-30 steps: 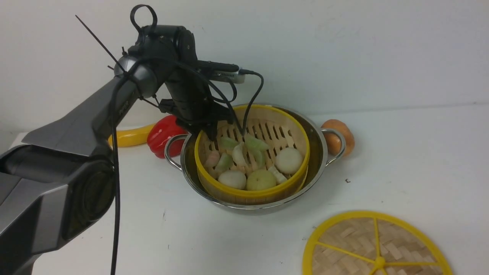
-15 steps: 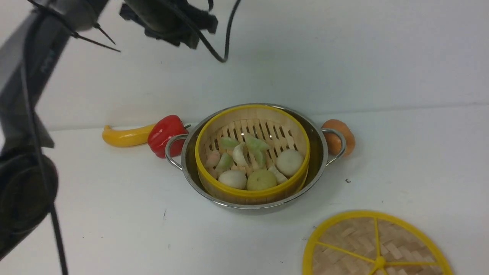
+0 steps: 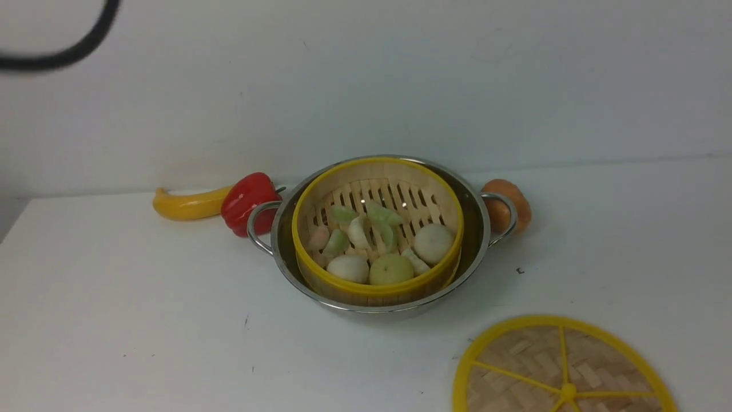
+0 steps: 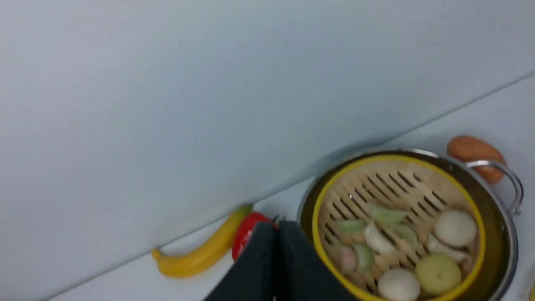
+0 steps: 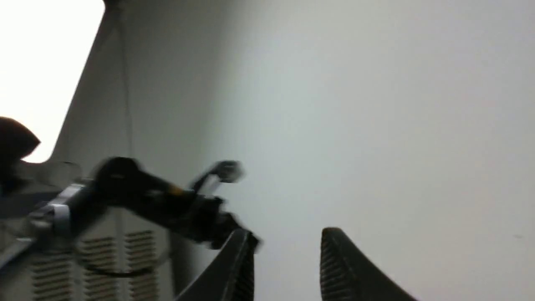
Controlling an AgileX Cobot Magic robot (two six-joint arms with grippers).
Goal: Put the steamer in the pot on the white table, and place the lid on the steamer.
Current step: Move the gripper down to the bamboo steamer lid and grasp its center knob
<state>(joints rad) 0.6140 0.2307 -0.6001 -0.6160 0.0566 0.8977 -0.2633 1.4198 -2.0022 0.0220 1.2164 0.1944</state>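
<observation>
Steamer (image 3: 374, 293) sits in pot (image 3: 473, 237), apart from left fingers (image 4: 260, 261).

The lid (image 3: 563, 372) runs off the front view's lower edge; a blurred cable (image 3: 63, 57) crosses that view's top corner. In the left wrist view, the left gripper (image 4: 276, 228)'s jaws hide part of the pepper (image 4: 246, 234).

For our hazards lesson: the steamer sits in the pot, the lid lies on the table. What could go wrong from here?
The lid lies flat on the white table; jaws may slip off its thin rim.
Set off-centre, it could rest tilted on the steamer rim.
A nudged pot would likely shove the red pepper beside its handle.
</observation>
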